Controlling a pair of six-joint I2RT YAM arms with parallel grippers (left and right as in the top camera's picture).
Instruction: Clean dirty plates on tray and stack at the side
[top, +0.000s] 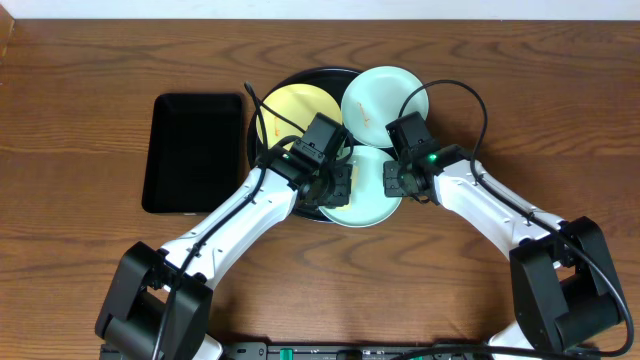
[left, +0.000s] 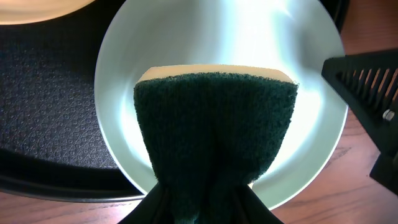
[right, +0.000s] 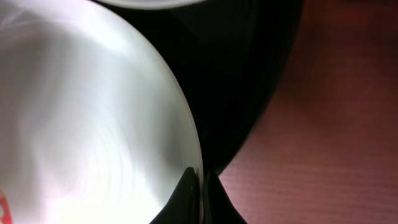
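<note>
The round black tray (top: 262, 100) carries a pale yellow plate (top: 290, 108) at its left and a mint plate (top: 385, 92) with an orange smear at its back right. A second mint plate (top: 368, 205) lies at the front and overhangs the tray's rim. My left gripper (top: 335, 185) is shut on a green-and-yellow sponge (left: 214, 130), held above this front plate (left: 305, 118). My right gripper (top: 393, 180) is shut on that plate's right rim, which is nipped between my right gripper's fingertips (right: 200, 186).
A black rectangular tray (top: 195, 150) lies on the wooden table (top: 80, 120) left of the round tray. The right gripper's body (left: 367, 93) stands close beside the sponge. Bare table (right: 329, 124) lies right of the round tray (right: 242, 74).
</note>
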